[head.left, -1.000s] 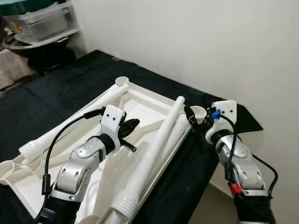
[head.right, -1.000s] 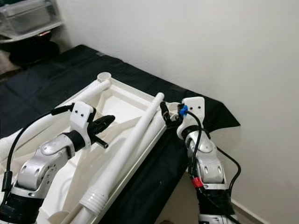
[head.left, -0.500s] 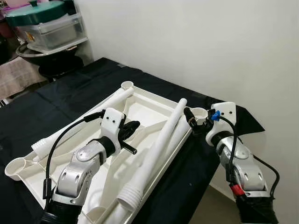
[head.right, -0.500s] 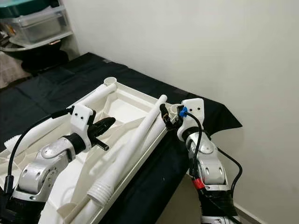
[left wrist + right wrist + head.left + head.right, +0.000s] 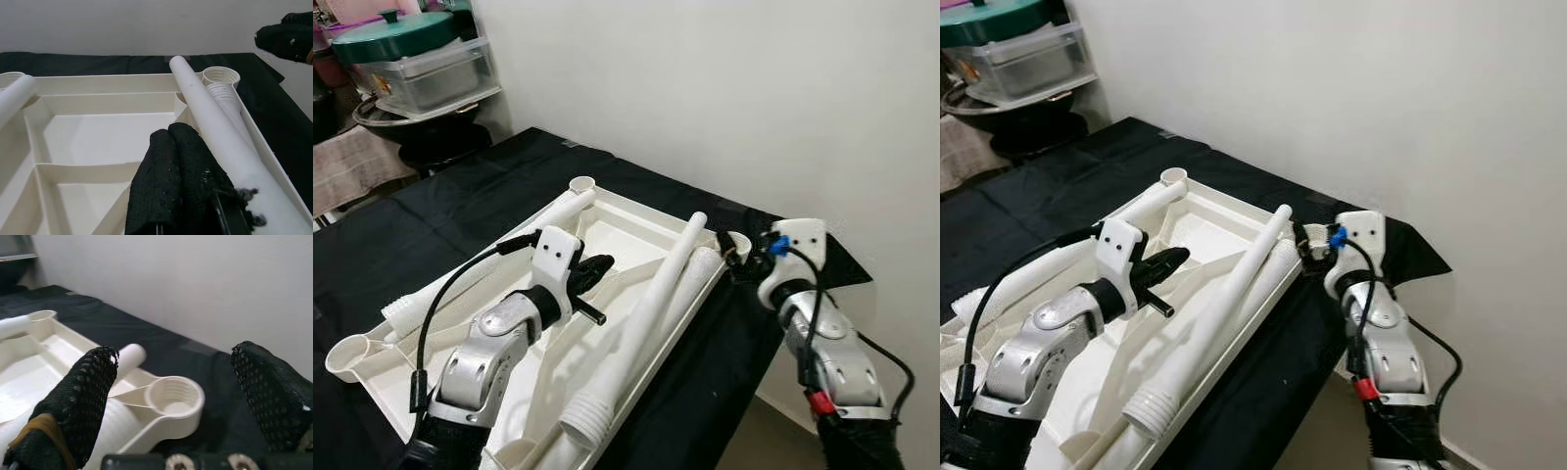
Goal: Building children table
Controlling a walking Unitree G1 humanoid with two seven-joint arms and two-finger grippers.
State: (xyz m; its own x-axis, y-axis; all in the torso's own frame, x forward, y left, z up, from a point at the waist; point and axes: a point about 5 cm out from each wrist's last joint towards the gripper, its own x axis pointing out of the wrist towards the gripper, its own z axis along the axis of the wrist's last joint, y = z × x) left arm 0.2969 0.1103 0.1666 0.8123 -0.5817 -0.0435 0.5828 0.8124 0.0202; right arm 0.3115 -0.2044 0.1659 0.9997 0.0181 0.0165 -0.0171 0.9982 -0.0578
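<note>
While the white tabletop (image 5: 636, 220) is lying upside down on the black worktop (image 5: 440, 206), a loose leg (image 5: 641, 323) is resting across it, looking light, stiff and slippery, best taken mid-shaft. The left gripper (image 5: 592, 269), fingers closed and empty, is hovering beside the leg; the right gripper (image 5: 178, 382), fingers open, is flanking the corner socket (image 5: 175, 399) near the worktop's edge and wall (image 5: 754, 88).

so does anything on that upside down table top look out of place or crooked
One white leg lies loose and slantwise across the upturned table top, its tip resting on the rim by the corner socket rather than screwed in. Nothing looks broken.
</note>
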